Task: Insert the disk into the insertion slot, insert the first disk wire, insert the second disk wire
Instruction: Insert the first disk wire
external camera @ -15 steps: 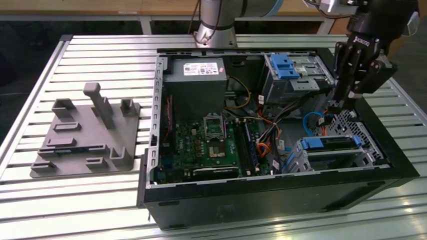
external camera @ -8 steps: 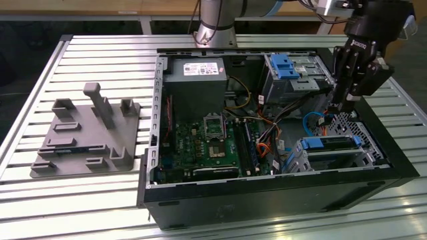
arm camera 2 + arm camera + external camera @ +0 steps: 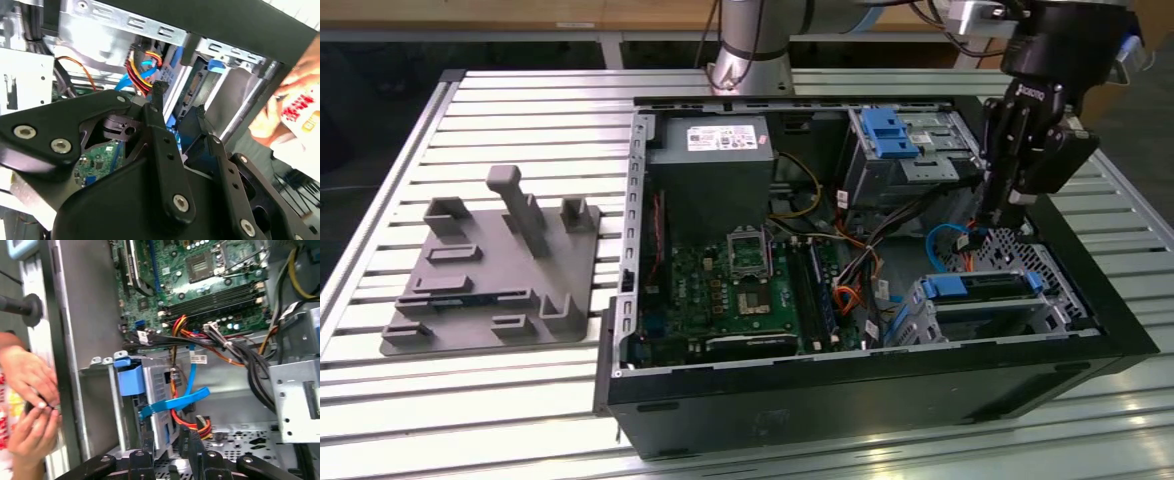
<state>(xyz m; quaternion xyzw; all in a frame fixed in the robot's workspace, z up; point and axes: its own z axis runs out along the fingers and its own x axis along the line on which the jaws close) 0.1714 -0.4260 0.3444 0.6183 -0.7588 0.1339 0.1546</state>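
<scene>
The flat silver hard drive in its bright blue plastic carrier (image 3: pixel 981 287) sits inside the silver perforated sheet-metal drive cage (image 3: pixel 1051 308); the black gripper (image 3: pixel 987 222) hangs just above that cage, beside red-and-yellow wires (image 3: pixel 202 427); whether it grips anything, I cannot tell.

In the exterior view, the walls of the insertion slot (image 3: pixel 921 322) hide the sides of the disk (image 3: pixel 983 287), and the arm (image 3: pixel 750 40) is cut off by the picture's edge. In the first wrist view, the gripper (image 3: pixel 171 439) body and a person's hands (image 3: pixel 25 375) are cut off at the edge. The small item (image 3: pixel 42 405) in the hands cannot be identified.
</scene>
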